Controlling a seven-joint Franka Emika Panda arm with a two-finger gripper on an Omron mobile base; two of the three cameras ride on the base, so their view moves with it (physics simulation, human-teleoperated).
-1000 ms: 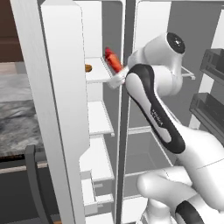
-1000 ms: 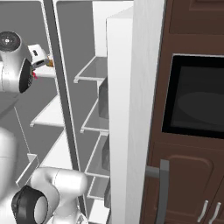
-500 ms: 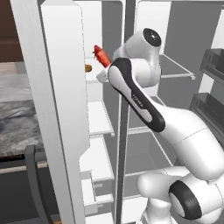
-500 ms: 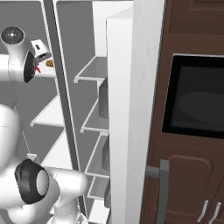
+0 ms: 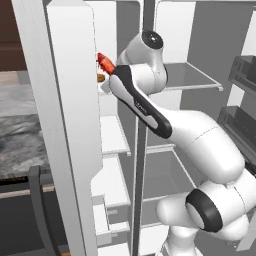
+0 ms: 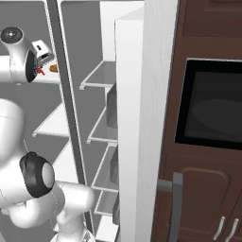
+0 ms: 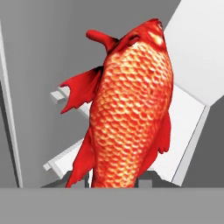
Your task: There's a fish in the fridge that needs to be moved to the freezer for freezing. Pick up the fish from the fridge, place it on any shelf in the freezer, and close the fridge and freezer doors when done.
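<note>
The fish (image 7: 131, 109) is pinched in the jaws, rising straight out from between them, carried high so it can clear the white freezer shelves (image 5: 114, 134). It hangs at the upper freezer (image 5: 107, 150) level, just beside a small brown lump (image 5: 100, 78) on the top shelf.

Setting is presenting as a rendered home kitchen: white side-by-side refrigerator (image 5: 70, 125) standing open, dark brown cabinets (image 6: 208, 198), built-in oven (image 6: 212, 108), marbled grey countertop (image 5: 25, 130).
</note>
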